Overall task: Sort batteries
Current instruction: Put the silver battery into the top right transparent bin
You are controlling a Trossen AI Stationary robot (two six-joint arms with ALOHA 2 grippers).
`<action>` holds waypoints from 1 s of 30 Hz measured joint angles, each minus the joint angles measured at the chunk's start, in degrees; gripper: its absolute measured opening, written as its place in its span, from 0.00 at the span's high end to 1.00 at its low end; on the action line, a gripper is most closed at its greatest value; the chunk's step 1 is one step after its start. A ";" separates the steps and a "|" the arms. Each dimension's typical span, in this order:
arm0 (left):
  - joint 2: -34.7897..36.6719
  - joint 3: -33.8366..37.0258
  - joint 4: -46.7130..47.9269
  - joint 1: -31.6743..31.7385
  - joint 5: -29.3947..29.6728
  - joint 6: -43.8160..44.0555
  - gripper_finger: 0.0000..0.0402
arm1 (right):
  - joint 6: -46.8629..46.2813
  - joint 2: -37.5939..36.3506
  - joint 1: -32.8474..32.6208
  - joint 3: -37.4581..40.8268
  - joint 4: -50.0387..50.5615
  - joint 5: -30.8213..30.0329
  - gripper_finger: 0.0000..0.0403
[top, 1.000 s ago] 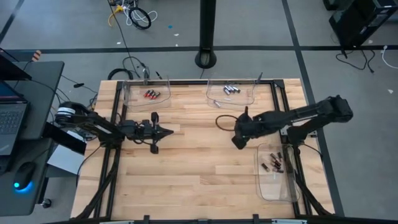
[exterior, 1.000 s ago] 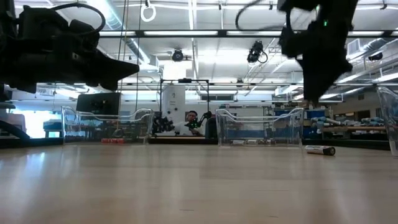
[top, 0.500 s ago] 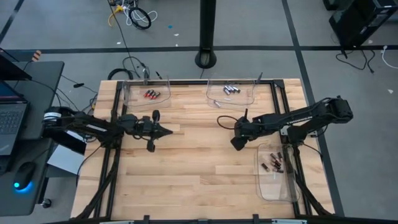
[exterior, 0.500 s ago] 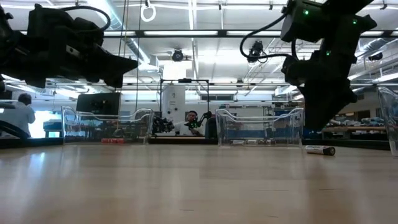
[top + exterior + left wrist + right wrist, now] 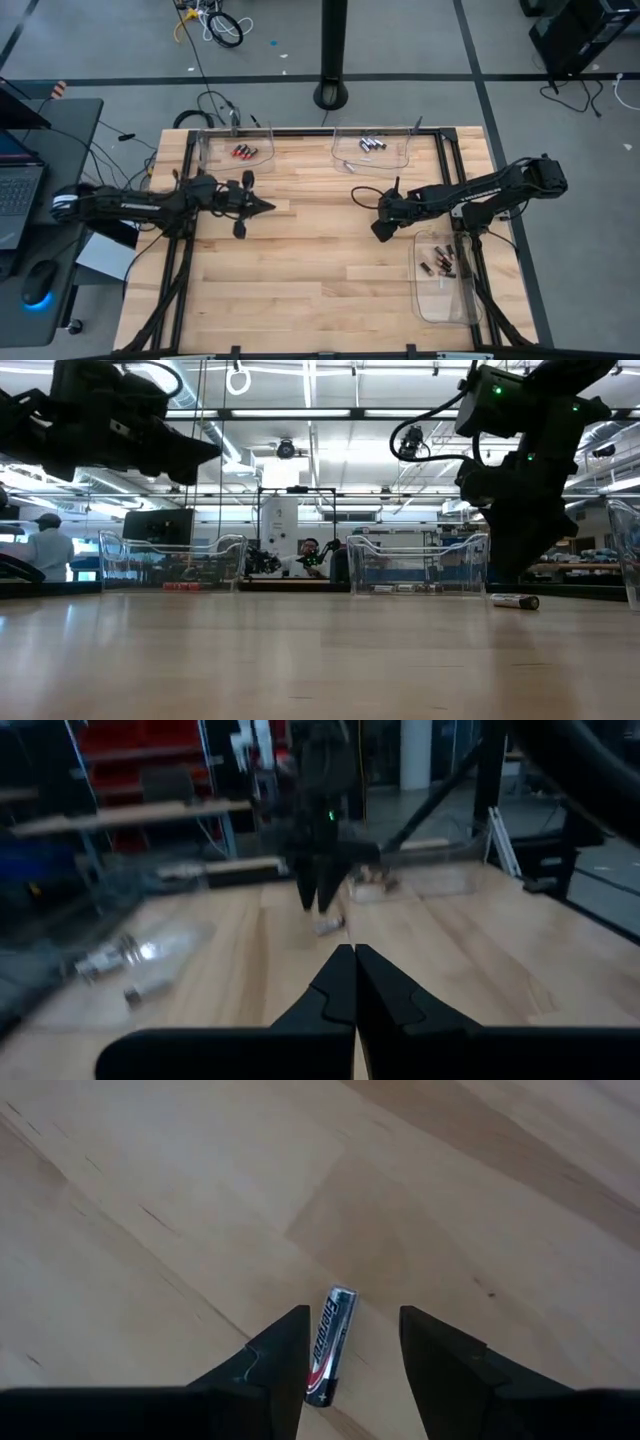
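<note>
One silver-and-black battery (image 5: pixel 329 1344) lies on its side on the wooden table (image 5: pixel 300 260); it also shows in the low view (image 5: pixel 515 601). My right gripper (image 5: pixel 352 1312) is open and points down just above it, one finger on either side, not touching it; in the high view the gripper (image 5: pixel 379 231) is right of the table's middle. My left gripper (image 5: pixel 268 208) is shut and empty, held above the table's left half; its shut fingers show in the left wrist view (image 5: pixel 353 970).
Three clear trays stand on the table. One at the far left (image 5: pixel 236 152) holds red batteries. One at the far middle (image 5: pixel 372 148) holds silver ones. One at the right edge (image 5: pixel 443 275) holds dark ones. People show in the room behind (image 5: pixel 45 545).
My right gripper has come down toward the table, over the lone battery, which has stayed where it was. My left gripper has risen slightly while that arm stretched out lower.
</note>
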State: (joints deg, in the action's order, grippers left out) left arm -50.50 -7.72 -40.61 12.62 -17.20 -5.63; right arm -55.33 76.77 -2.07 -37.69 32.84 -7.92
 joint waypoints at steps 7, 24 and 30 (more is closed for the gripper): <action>5.84 5.46 -3.70 0.00 4.68 -0.11 0.99 | 1.43 4.05 -0.04 -0.02 -0.68 -0.57 0.59; 22.33 7.21 10.36 0.13 4.72 -0.17 0.99 | 2.51 8.72 -0.44 -0.17 -2.12 0.26 0.65; 28.28 7.21 15.11 0.13 4.77 -0.14 0.99 | 2.71 8.74 -0.44 -0.24 -2.69 0.65 0.86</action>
State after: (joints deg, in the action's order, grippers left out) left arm -22.22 -0.51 -25.50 12.75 -12.43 -5.77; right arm -52.62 85.52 -2.50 -37.93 30.15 -7.28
